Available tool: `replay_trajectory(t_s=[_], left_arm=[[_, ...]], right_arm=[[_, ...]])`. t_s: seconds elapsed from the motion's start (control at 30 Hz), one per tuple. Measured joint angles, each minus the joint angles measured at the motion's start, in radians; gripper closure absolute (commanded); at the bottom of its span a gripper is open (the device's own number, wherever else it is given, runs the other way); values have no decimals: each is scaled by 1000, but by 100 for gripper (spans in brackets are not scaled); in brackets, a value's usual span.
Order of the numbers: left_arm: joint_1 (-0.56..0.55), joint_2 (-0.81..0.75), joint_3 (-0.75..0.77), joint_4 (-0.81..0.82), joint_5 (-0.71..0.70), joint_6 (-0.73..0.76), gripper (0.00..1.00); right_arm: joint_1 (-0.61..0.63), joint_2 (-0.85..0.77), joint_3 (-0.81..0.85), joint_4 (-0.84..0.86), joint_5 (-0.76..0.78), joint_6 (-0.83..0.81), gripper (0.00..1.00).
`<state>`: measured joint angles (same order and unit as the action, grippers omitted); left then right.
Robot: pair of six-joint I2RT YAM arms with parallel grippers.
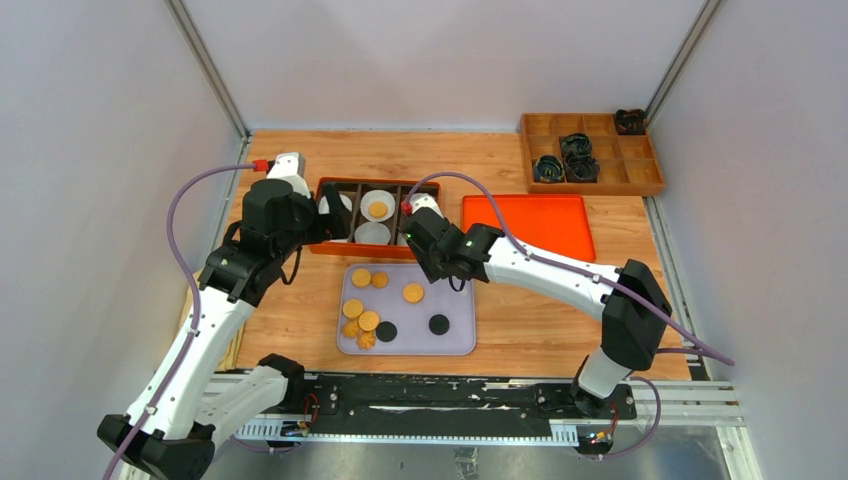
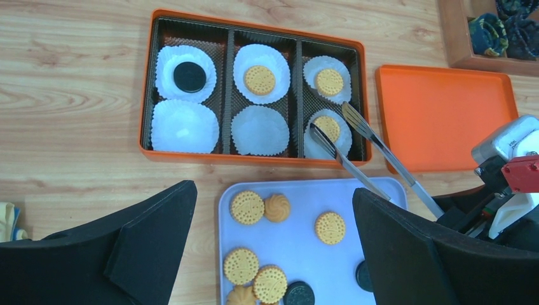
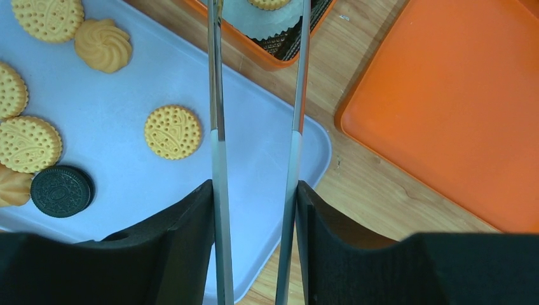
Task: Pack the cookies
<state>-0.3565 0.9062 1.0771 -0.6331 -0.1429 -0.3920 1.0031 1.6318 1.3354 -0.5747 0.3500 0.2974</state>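
Four cookies [image 2: 259, 79] are packed in the box [image 2: 146, 95]; two cups [image 2: 184, 126] are left unfilled. Tongs [image 3: 217, 165] are clamped by the right pincer [image 3: 254, 210]; the left pincer [image 2: 276, 238] is held apart

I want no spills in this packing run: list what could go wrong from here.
1. The silver metal tongs flank the golden round cookie in its white paper cup. A careless withdrawal could tip the cup or drag the cookie out of the orange box.
2. The right gripper holds the tongs only by squeezing their arms, so loosening might let them slip.
3. The overlapping cookies at the lilac tray's near corner could scatter when one is picked.
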Motion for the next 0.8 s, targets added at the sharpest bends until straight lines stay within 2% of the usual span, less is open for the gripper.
replay_trajectory(t_s=[0.27,0.43,0.63,0.8], left_arm=[[0,0,0,7,6,3,0],[0,-6,0,9,12,3,0],[0,-8,0,11,32,-2,0],[0,-5,-11,28,52,-7,0]], right_arm=[[0,-42,-4,-2,0,7,54],[19,-223,-65,-15,3,33,54],[105,-426,-161,-81,3,108,53],[218,-463,-278,-152,-9,208,53]])
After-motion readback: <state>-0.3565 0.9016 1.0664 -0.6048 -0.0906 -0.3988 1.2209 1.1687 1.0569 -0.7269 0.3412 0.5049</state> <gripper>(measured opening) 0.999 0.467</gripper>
